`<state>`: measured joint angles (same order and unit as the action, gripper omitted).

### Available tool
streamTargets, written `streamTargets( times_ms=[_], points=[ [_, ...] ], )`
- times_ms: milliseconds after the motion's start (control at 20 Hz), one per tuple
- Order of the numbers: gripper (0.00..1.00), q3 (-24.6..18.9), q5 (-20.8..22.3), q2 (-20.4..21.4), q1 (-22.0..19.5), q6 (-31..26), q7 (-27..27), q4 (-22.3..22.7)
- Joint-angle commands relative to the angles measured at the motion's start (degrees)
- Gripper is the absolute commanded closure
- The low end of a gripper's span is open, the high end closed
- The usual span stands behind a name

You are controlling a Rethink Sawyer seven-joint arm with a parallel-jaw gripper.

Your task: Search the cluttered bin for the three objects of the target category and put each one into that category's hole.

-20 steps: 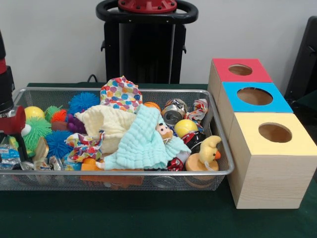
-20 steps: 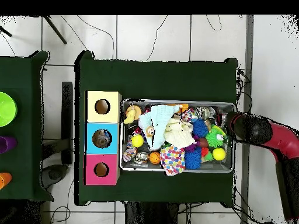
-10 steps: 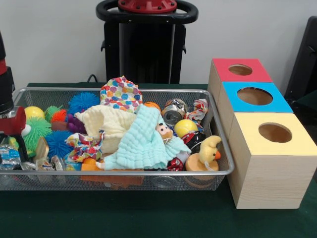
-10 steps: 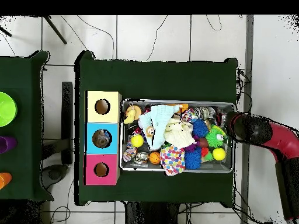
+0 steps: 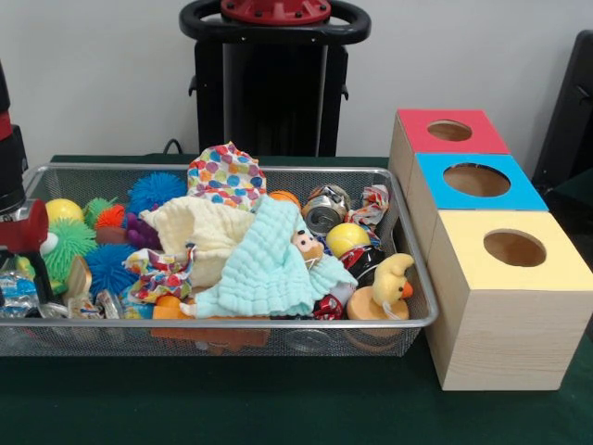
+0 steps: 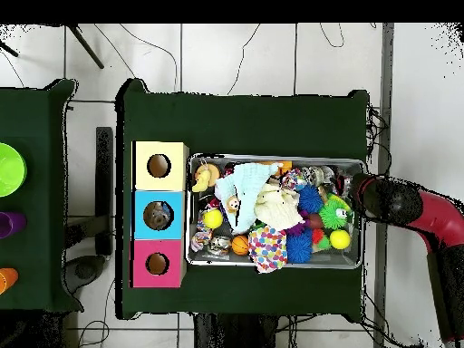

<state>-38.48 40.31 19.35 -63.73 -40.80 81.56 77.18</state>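
Observation:
A wire mesh bin (image 5: 232, 323) holds a heap of soft cloths, spiky balls, crushed cans and toys. My gripper (image 5: 26, 243) reaches down into the bin's left end, over a crumpled can (image 5: 17, 289) and beside a green spiky ball (image 5: 69, 243). In the overhead view the red arm (image 6: 399, 201) ends at the bin's right edge (image 6: 361, 217). To the bin's right stand three wooden boxes with round holes: red (image 5: 449, 130), blue (image 5: 477, 179) and yellow (image 5: 514, 247). Something lies inside the blue box's hole (image 6: 159, 216).
A mint cloth (image 5: 269, 264), a cream cloth (image 5: 199, 232) and a dotted cloth (image 5: 225, 174) cover the bin's middle. A crushed can (image 5: 324, 211), a yellow ball (image 5: 346, 237) and a duck toy (image 5: 389, 283) lie at its right end. Green cloth covers the table.

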Motion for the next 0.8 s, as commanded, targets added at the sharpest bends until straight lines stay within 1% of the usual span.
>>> streamTargets(
  times_ms=[50,550,800],
  points=[
    [0.0,0.11,8.27,-6.6,-0.93,5.25,-18.12,-2.94],
    [0.0,-0.33,8.27,-5.81,-1.04,4.93,-19.1,-1.87],
    [0.0,-0.92,8.19,-6.39,-1.45,4.44,-20.89,-2.05]
  ],
)
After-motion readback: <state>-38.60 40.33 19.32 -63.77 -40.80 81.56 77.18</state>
